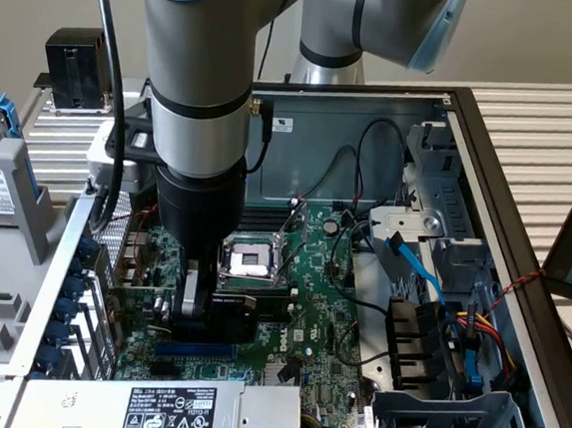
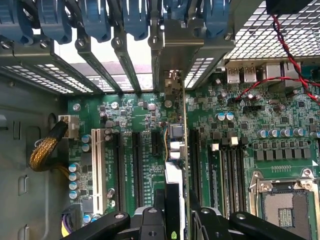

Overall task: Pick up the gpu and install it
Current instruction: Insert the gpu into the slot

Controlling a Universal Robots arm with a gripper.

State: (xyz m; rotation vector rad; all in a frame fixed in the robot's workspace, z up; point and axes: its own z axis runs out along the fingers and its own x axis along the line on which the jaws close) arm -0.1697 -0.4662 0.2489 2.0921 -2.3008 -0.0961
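deep inside an open computer case (image 1: 363,141) on a slatted worktop (image 1: 544,126), a grey robot arm (image 1: 197,86) reaches straight down over the large green motherboard (image 1: 332,323). its tool (image 2: 176,216) is closed partway on the gpu (image 2: 174,145), one finger on each flat side of the card, which stands on edge above the board. seen from the wrist, the card runs lengthwise among the long black expansion slots (image 2: 136,165). its metal end bracket (image 2: 172,82) sits up against the case's rear slot openings, under a row of blue retaining clips (image 2: 95,22). whether the card's lower edge is seated in a slot cannot be told. from the exterior view, the card's black shroud sits just beside the bare cpu socket (image 1: 247,261), on the side nearer the camera. a white-labelled power supply (image 1: 164,409) lies at the near edge, and a bundle of blue and coloured cables (image 1: 456,329) runs along the exterior view's right of the case.
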